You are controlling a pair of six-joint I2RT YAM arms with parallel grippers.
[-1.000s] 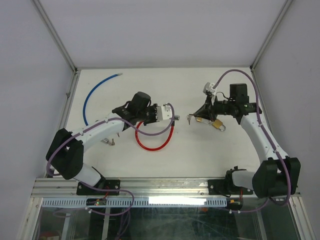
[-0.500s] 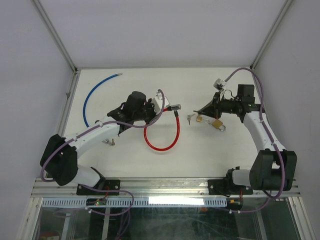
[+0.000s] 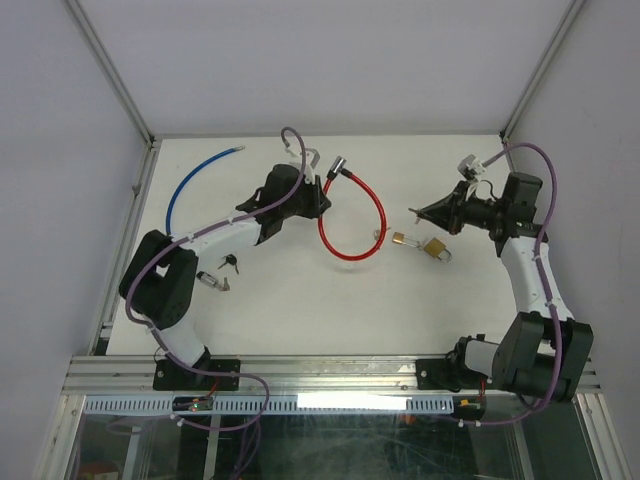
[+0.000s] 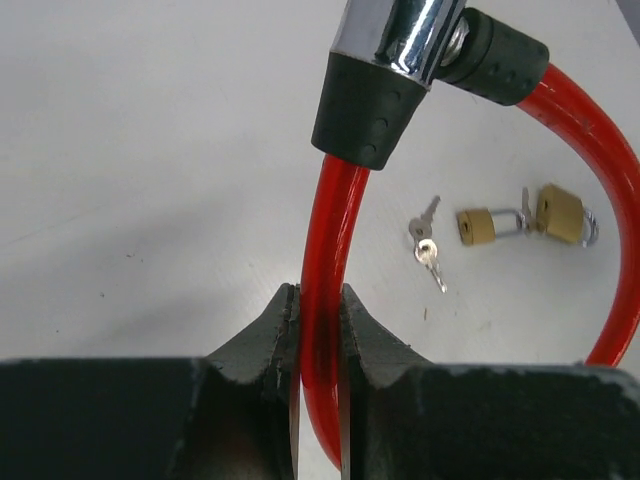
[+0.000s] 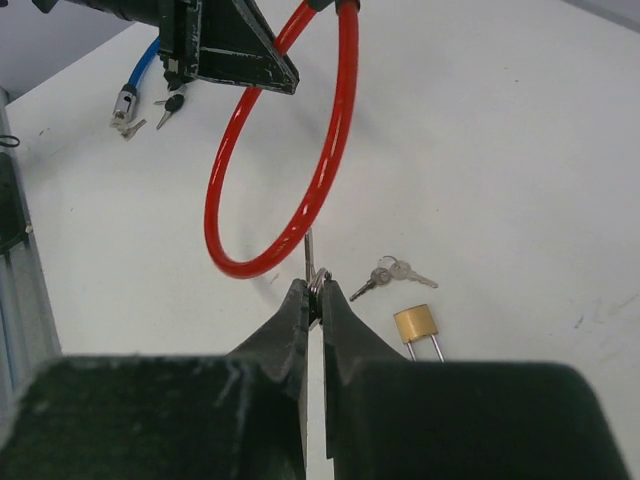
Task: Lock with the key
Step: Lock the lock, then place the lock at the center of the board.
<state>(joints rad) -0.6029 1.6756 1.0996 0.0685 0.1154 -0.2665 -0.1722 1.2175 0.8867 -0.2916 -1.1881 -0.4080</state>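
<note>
The left jaws are clenched on the red cable lock (image 4: 325,230), gripping its cord just below the chrome lock head (image 4: 400,35). The right jaws, near the cable lock's loop, pinch a small key (image 5: 310,255) whose blade sticks out past their tips. A loose key pair (image 5: 388,272) and a brass padlock (image 5: 415,322) lie on the white desk (image 3: 420,310) near that loop.

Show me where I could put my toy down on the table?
Bare: the table between the red cable and the near edge, and the far edge right of that cable. Crowded: around the padlocks and keys.
</note>
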